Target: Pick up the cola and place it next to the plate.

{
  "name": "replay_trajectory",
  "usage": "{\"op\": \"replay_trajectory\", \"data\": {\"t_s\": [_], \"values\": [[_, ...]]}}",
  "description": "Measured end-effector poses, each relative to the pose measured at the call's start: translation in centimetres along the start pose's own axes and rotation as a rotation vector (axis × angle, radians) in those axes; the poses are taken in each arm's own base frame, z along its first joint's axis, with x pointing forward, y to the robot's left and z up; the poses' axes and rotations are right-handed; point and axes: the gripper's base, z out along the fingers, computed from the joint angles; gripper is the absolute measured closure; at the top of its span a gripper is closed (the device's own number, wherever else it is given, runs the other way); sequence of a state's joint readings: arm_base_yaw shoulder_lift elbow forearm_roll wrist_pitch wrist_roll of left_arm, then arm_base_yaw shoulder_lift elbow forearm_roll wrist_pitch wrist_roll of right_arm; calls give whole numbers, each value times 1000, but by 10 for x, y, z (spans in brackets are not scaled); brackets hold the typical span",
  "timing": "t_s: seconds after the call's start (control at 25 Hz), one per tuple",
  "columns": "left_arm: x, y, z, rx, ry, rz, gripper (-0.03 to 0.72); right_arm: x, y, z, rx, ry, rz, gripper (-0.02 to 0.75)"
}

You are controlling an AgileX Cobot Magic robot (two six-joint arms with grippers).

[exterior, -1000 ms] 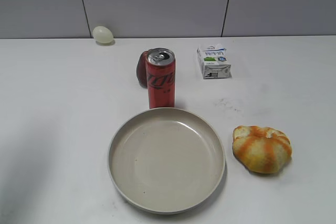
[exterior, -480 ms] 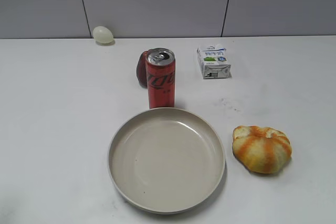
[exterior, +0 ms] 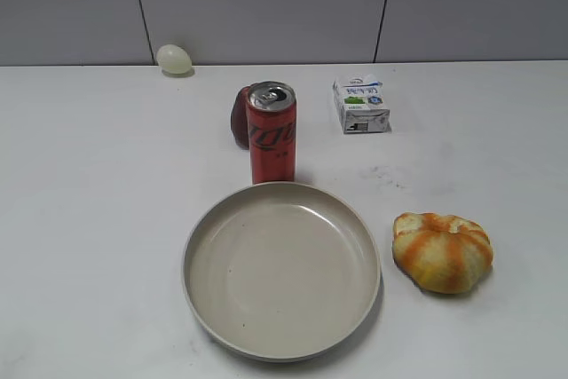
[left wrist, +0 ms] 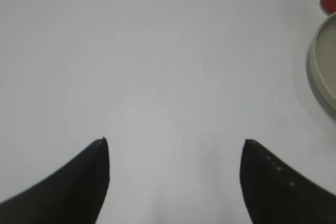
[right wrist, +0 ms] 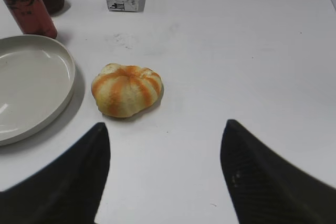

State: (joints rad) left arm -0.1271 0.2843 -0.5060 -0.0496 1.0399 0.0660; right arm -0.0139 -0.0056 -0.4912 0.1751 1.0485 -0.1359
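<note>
Cola point(exterior: 272, 134): slim red can, dark lettering, silver pull-tab top; upright just behind plate point(exterior: 282, 346). Both grippers' jaws spread, holding nothing.

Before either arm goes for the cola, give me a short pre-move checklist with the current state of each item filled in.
1. Cola upright, nothing gripping it: ok.
2. Right hand open and empty, over bare table: ok.
3. Left hand open and empty: ok.
4. Clearance around the cola: not ok. A dark red fruit sits close behind it on the left; contact cannot be told.
5. Free table beside the plate: ok on its left; the orange striped bun takes the right side.
6. Milk carton clear of the cola: ok.
</note>
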Motion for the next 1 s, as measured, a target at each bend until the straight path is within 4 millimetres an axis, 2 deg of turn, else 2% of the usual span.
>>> {"op": "replay_trajectory", "data": {"t_s": [0.44, 1.0], "values": [[26, -3, -35, -11, -275, 12, 101, 0, 0, 0, 0, 0, 0, 206], [27, -2, -36, -14, -285, 13, 135, 0, 0, 0, 0, -1, -1, 206]]}}
